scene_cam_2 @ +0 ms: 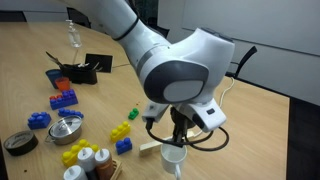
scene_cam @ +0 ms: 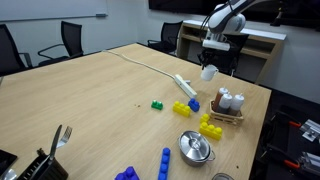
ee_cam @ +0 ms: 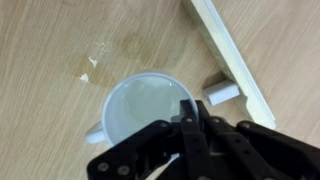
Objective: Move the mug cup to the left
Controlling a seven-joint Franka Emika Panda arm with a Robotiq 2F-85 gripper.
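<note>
From well back and a little above, looks in an exterior view along the long desk (scene_cam: 90, 95) toward the arm (scene_cam: 228, 15) at its far corner. Stands in an exterior view close by the arm (scene_cam_2: 170, 70), at that same end, facing back over the desk (scene_cam_2: 250, 110) (blocks (scene_cam: 210, 127) (scene_cam_2: 120, 131) and steel pot (scene_cam: 195, 148) (scene_cam_2: 66, 127) seen in both exterior views). Peers in the wrist view straight down past the claw (ee_cam: 186, 112), very near, onto mug (ee_cam: 135, 100) and desk.

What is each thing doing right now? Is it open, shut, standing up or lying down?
Mug: upright, empty, gripped at the rim.
Claw: shut on the mug's rim.
Pot: upright, lid on.
Shakers: standing upright.
White bar: lying flat.
</note>
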